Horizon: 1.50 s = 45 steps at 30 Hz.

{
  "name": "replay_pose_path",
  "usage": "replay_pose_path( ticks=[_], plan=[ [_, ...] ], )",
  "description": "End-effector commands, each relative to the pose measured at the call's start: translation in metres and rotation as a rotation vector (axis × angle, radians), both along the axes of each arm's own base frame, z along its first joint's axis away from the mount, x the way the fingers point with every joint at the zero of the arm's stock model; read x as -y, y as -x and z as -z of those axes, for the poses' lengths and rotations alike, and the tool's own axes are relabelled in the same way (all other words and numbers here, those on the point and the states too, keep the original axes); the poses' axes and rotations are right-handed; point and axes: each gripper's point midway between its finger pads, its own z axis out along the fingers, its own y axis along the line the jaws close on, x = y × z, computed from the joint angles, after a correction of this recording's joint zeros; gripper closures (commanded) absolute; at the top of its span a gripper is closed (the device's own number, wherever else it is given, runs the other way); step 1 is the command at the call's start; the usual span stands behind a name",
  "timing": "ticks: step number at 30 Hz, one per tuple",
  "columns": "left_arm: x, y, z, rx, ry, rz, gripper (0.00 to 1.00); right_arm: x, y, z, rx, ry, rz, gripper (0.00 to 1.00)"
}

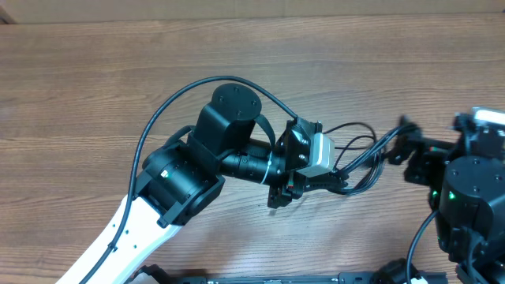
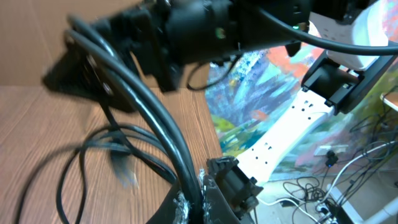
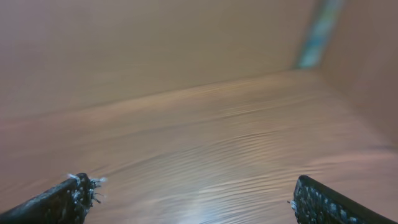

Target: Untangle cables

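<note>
Well, the untangling looks barely begun: the cables (image 1: 359, 154) hang in overlapping loops above the counter (image 1: 95, 79) right beside the left tool (image 2: 194, 208), clamped tight on a strand, while the right tool (image 3: 193, 190) beyond them gapes wide, empty.

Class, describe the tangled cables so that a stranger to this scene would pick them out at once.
Above the wooden table, look in the gap between the left arm and the right arm. A bundle of looping black cables hangs there, running into the left pincer. They are far thinner than the thick cable arching over the left arm.
</note>
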Motion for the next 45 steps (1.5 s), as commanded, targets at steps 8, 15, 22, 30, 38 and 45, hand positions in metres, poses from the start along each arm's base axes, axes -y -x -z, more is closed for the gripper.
replay_pose_path(
  ticks=[8,15,22,30,38,45],
  plan=[
    [-0.011,-0.018,-0.004,0.015,-0.04,-0.18,0.96,0.073,0.03,-0.028,0.099,0.164,0.432,0.0],
    [-0.044,-0.045,-0.005,-0.021,-0.074,-0.365,0.96,0.102,0.058,-0.044,0.129,0.302,0.644,0.0],
    [-0.089,-0.08,0.008,-0.083,-0.145,-0.591,0.96,0.094,0.05,-0.038,0.111,0.268,0.58,0.0],
    [-0.106,-0.114,0.018,-0.254,-0.156,-0.827,0.96,0.059,0.026,-0.007,0.004,0.153,0.32,0.0],
    [-0.127,-0.144,0.034,-0.374,-0.171,-1.075,0.87,0.046,0.024,0.008,-0.061,0.125,0.228,0.0],
    [-0.158,-0.156,0.06,-0.363,-0.291,-1.262,0.42,0.016,0.02,0.027,-0.136,0.033,0.053,0.0]
  ],
)
